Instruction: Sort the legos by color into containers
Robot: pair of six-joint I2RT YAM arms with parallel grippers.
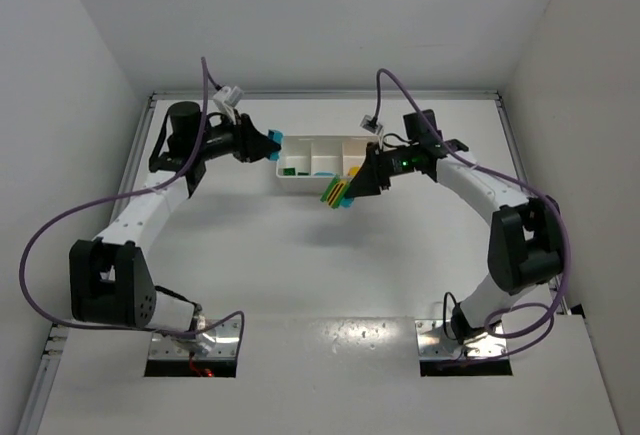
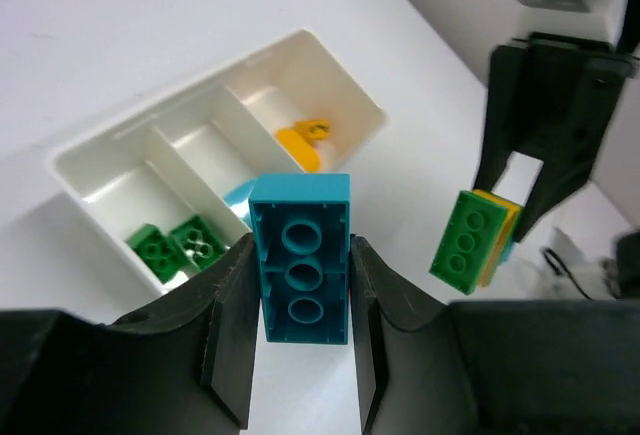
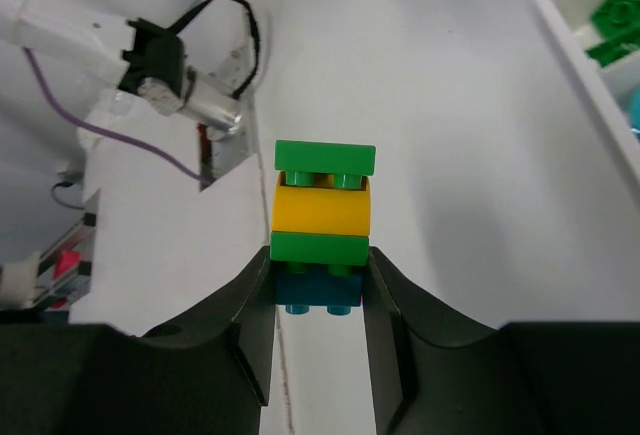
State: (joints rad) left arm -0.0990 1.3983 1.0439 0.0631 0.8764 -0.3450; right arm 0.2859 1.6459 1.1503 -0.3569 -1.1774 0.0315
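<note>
My left gripper (image 1: pixel 272 145) hangs just left of the white tray (image 1: pixel 312 141), shut on a cyan-blue lego (image 2: pixel 300 205) held lengthwise, its hollow underside facing the camera. Above the table just in front of the tray, my right gripper (image 1: pixel 358 183) is shut on the blue bottom brick of a clump (image 3: pixel 322 220) stacked green, yellow, green, blue; the clump (image 2: pixel 475 238) also shows in the left wrist view. The tray's three containers hold green legos (image 2: pixel 175 247) in the left one, a cyan piece (image 2: pixel 238 195) in the middle one and a yellow piece (image 2: pixel 300 143) in the right one.
The tray's rim (image 3: pixel 580 65) runs along the upper right of the right wrist view. Purple cables loop from both arms. White walls enclose the table on the left, back and right. Both arm bases (image 1: pixel 195 340) sit at the near edge.
</note>
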